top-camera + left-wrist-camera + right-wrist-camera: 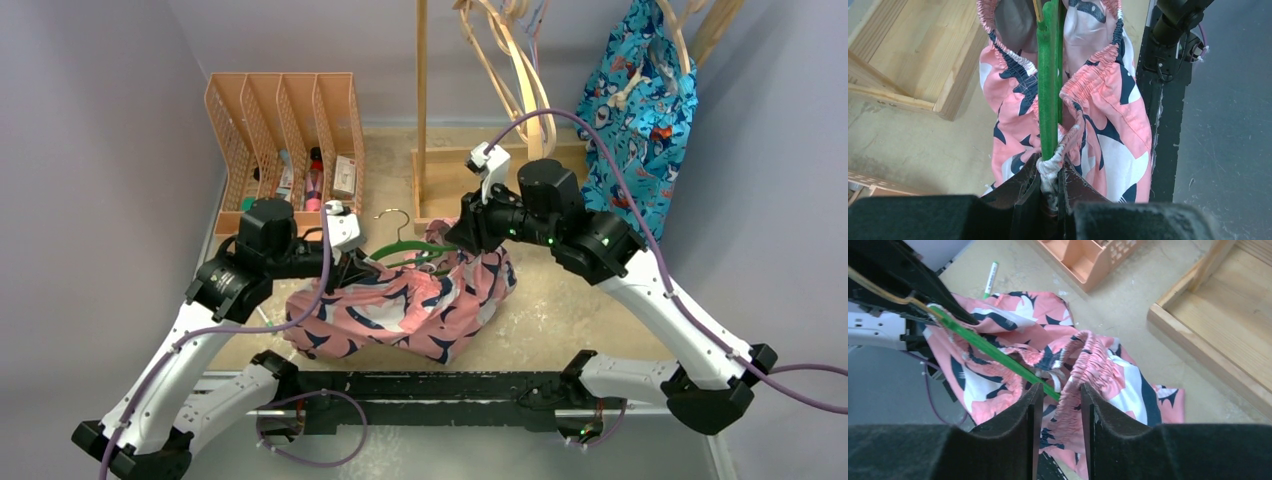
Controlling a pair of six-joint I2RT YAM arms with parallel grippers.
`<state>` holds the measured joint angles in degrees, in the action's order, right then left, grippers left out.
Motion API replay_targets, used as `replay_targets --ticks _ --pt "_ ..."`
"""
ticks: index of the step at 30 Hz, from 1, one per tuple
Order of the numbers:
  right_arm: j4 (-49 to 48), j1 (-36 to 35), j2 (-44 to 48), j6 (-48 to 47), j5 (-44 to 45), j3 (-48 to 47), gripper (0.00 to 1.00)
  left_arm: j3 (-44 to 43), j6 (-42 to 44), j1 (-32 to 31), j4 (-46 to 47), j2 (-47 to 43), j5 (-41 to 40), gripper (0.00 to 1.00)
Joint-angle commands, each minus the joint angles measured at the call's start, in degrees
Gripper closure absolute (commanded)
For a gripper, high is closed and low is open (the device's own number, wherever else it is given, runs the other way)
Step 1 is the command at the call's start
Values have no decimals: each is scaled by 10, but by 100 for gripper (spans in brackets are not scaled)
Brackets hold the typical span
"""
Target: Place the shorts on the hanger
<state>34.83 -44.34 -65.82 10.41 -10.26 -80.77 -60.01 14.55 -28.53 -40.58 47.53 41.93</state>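
Note:
The pink shorts (400, 310) with navy-and-white print hang bunched above the table between my arms. The thin green hanger (410, 248) runs through their elastic waistband, its metal hook (395, 215) pointing away. My left gripper (352, 268) is shut on the hanger's end (1048, 75) together with a white bit of the shorts (1108, 125); it also shows in the left wrist view (1050, 165). My right gripper (462, 238) is open at the hanger's other end (988, 345). The gathered waistband (1083, 360) sits between its fingers (1060, 387), against the right one.
A peach desk organiser (285, 130) stands at the back left. A wooden rack base (440, 180) is just behind the shorts, with pale wooden hangers (510, 70) and a bright blue garment (640, 100) above. A black rail (430, 385) lines the near edge. A green marker (989, 277) lies beside the shorts.

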Motion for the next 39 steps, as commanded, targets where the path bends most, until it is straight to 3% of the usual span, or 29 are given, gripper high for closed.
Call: replay_targets --ticks 1,9,25,28,34,39 --pt "-46 -4 11 -12 -62 -19 62 -10 -2 0 59 1 35 100" --pt "-111 -13 -1 -50 -158 -15 48 -11 3 0 59 9 52 100" --pt "-194 -22 -41 -114 -254 26 48 -17 -2 1 83 5 95 100" --pt "-195 -22 -54 -118 -275 24 55 -20 -9 1 92 5 92 100" --pt "-189 -22 -43 -132 -269 14 96 -34 -57 1 113 -11 12 84" --pt "-156 -22 2 -153 -223 14 100 -73 -75 1 78 -45 -100 81"
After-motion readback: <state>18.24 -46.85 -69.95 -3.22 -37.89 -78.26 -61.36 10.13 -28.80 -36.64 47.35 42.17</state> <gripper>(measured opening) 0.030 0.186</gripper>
